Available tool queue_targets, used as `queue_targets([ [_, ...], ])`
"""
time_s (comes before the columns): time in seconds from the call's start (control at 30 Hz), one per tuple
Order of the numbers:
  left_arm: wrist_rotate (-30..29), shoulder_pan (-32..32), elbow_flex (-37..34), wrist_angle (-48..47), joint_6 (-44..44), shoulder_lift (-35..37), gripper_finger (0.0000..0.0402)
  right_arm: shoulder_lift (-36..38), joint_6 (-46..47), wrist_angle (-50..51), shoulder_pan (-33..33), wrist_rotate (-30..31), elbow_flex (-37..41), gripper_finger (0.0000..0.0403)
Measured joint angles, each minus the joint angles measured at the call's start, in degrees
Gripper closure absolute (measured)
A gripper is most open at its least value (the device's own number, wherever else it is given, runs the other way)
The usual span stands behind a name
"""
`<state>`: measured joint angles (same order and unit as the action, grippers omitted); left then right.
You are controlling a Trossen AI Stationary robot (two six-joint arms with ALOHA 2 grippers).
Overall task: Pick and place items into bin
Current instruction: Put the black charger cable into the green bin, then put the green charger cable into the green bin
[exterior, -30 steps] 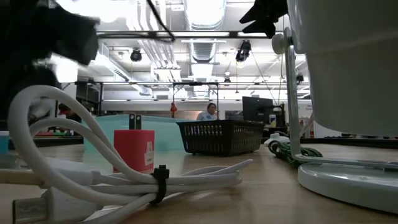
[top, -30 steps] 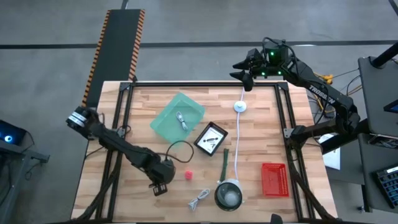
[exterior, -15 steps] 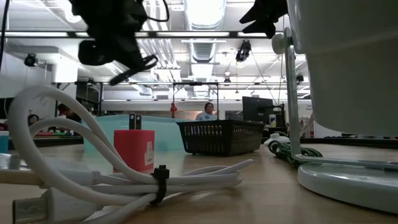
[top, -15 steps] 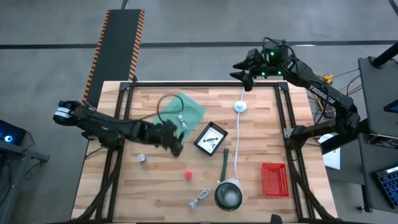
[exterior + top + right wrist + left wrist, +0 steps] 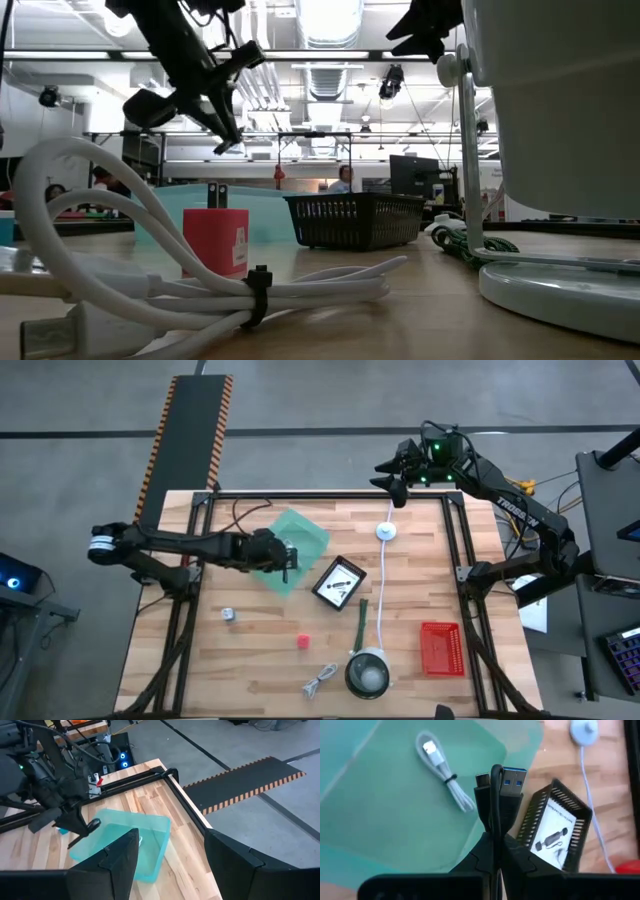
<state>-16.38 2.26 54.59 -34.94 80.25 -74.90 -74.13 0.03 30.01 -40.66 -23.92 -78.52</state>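
From above, the left pincer [image 5: 287, 560] hung over the green bin [image 5: 287, 550] near the counter's [image 5: 420, 590] far left part, its fingers clamped on a dark cable [image 5: 240, 512]. A coiled silver-white cable [image 5: 291, 551] already lay inside the bin. Just beside the bin stood a small black tray holding a white printed card [image 5: 339, 582]. A long white cord [image 5: 384, 585] ran from a round puck [image 5: 386, 531] down to the grey bowl [image 5: 366, 673], with the dark green cord [image 5: 361, 623] lying alongside it. Nearer the front lay a small pale cube [image 5: 229, 615], a pink block [image 5: 302, 642], another coiled cable [image 5: 319, 681] and a red basket [image 5: 440, 648]. The right pincer [image 5: 392, 475] waited beyond the counter's far edge, jaws spread and empty.

At counter height, the coiled cable [image 5: 150, 270] filled the foreground in front of the pink block [image 5: 216, 240], with a black mesh tray [image 5: 355, 219] and the bowl's pale wall [image 5: 560, 110] beyond; the left pincer [image 5: 215, 105] hung high above them.

In the left wrist view, the left pincer [image 5: 495, 842] was pinched on the dark cable just below its two plugs [image 5: 502, 782], directly over the bin [image 5: 380, 820] and the silver-white cable [image 5: 445, 772], with the card tray [image 5: 555, 830] close by.

From the right wrist, the right pincer [image 5: 170, 857] stood wide apart, looking toward the bin [image 5: 125, 837] and the left arm [image 5: 55, 795].
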Motion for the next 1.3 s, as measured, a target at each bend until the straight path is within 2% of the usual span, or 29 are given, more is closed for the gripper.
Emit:
queue_targets([
  [0.27,1.1,0.4,-0.8,-0.7,1.9,-1.0,0.0395,0.0,0.0,0.0,0.0,0.0,0.0,0.0193],
  [0.47,-0.8,0.4,-1.0,-0.6,1.8,-1.0,0.0335,0.0,0.0,0.0,0.0,0.0,0.0,0.0193],
  [0.6,-0.9,0.4,-1.0,-0.1,-1.7,-1.0,0.0282,0.0,-0.2,0.0,0.0,0.0,0.0,0.0193],
  [0.73,-0.2,0.4,-1.0,3.3,-8.2,-0.8,0.0229,0.0,-0.4,0.0,0.0,0.0,0.0,0.0193],
  [0.83,2.5,0.3,-1.0,10.8,-16.5,-0.4,0.0206,0.0,-0.9,0.0,0.0,0.0,0.0,0.0193],
  [0.97,9.7,-1.0,-0.9,24.2,-30.0,-0.4,0.0198,0.0,-1.1,0.2,0.0,0.0,0.0,0.0193],
  [1.1,11.0,-2.0,-0.8,30.8,-36.2,-0.4,0.0197,0.0,-3.0,3.4,0.0,-0.6,0.0,0.0193],
  [1.3,10.9,-2.0,-0.7,31.3,-37.2,-0.3,0.0197,0.0,-14.1,11.7,0.6,-11.2,0.0,0.0193],
])
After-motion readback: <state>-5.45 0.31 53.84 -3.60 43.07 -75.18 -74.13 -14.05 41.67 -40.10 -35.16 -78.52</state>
